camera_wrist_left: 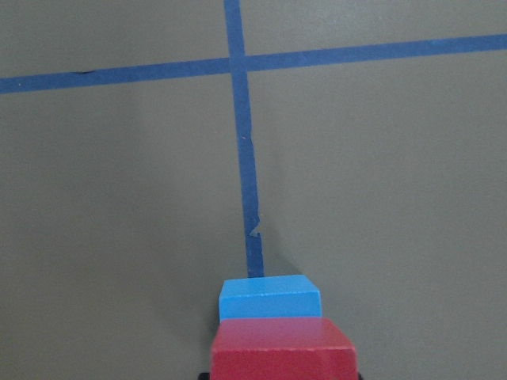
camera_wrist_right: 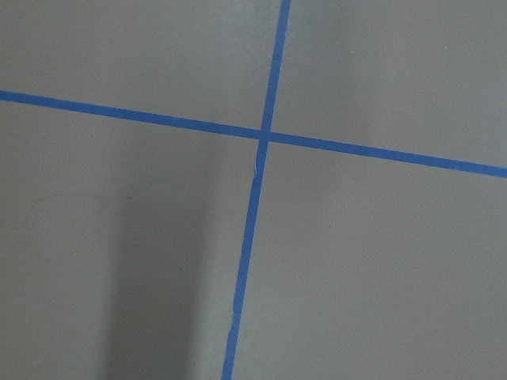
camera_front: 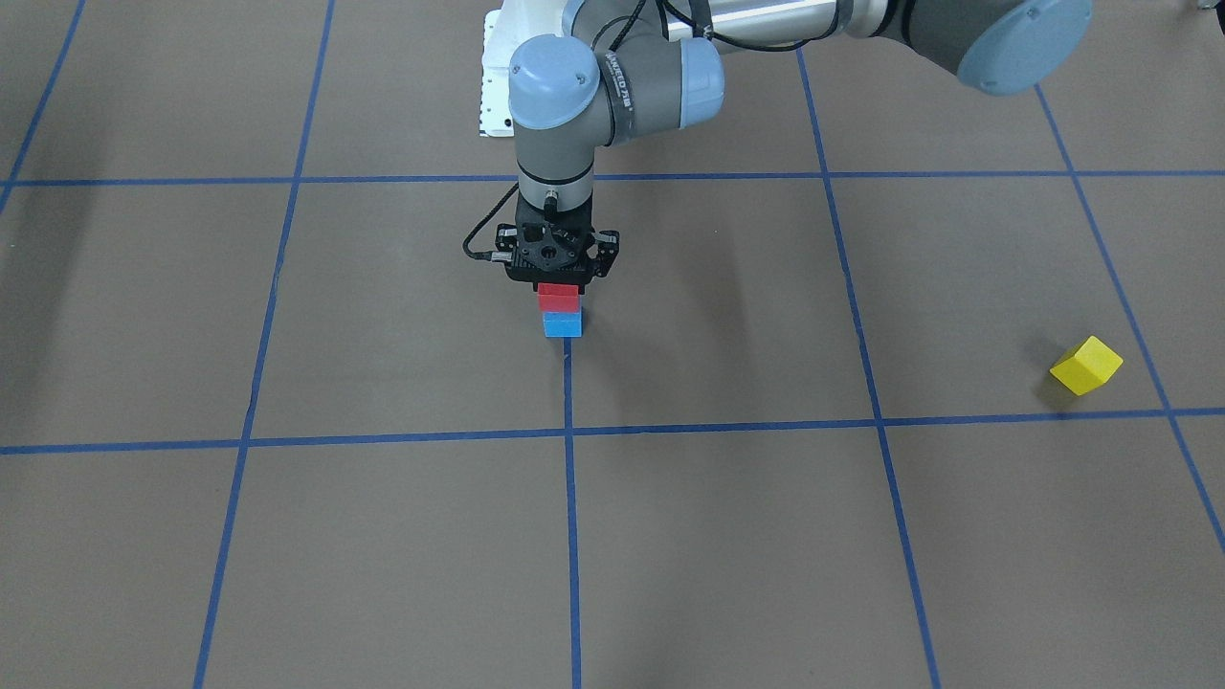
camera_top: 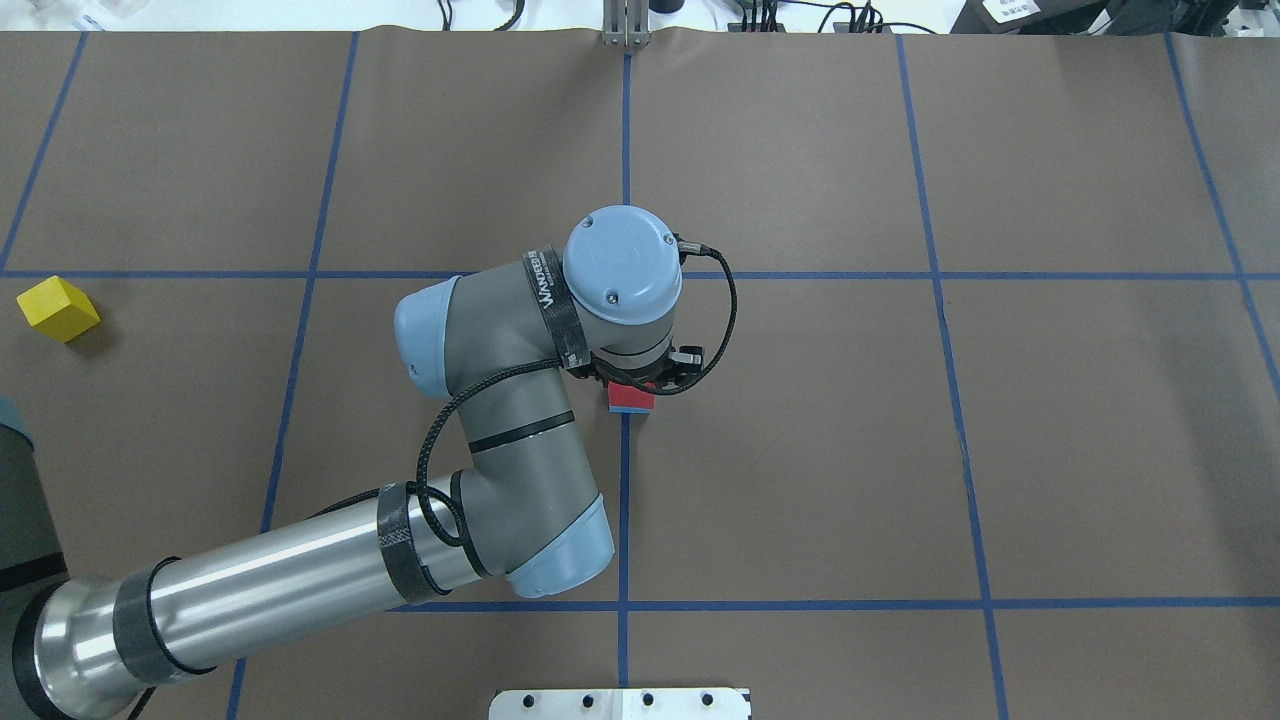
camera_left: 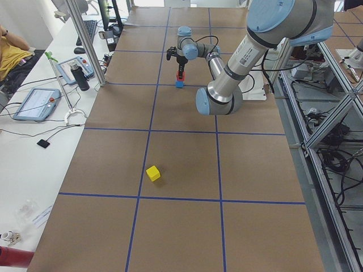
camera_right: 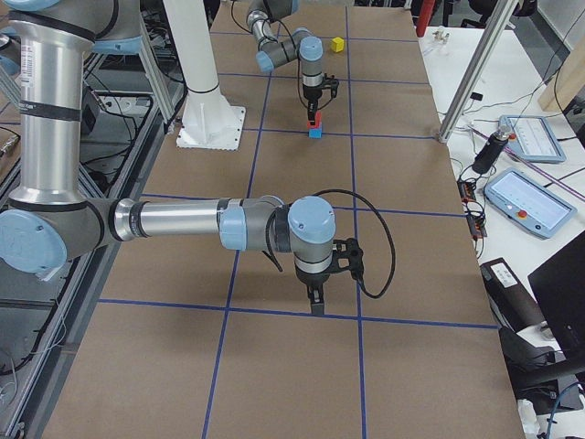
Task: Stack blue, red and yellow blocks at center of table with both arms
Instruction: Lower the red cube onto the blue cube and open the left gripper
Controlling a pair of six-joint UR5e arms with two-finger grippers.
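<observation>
Red matte cube (camera_front: 559, 297) sits on the sky-blue cube (camera_front: 562, 324) at the middle of the front-facing view, on a blue tape line (camera_front: 568, 402) of the brown bench (camera_front: 287, 536). The left gripper (camera_front: 558, 279) hangs straight down onto the red cube. It still clamps the cube and has not let go yet.

That is your first risk. If the gripper rises with any grip left on the red cube, or opens unevenly, it could drag the cube sideways and topple the pair, since only the cubes' own weight holds them together.

Your second risk is the yellow cube (camera_front: 1086, 365). It lies alone, well apart, at the right of that view, and it is turned at an angle to the grid. Fingers that come down square to the lines may catch its corners and spin it away instead of gripping its faces.

While the left arm stands over the stack, it blocks any approach from above.

The right gripper (camera_right: 315, 302) hangs high over a tape crossing, well away from all three cubes. It is empty, but only the right side view shows it, so you cannot tell whether it is open or closed. The white pedestal base (camera_front: 493, 86) stands behind the stack, clear of it.
</observation>
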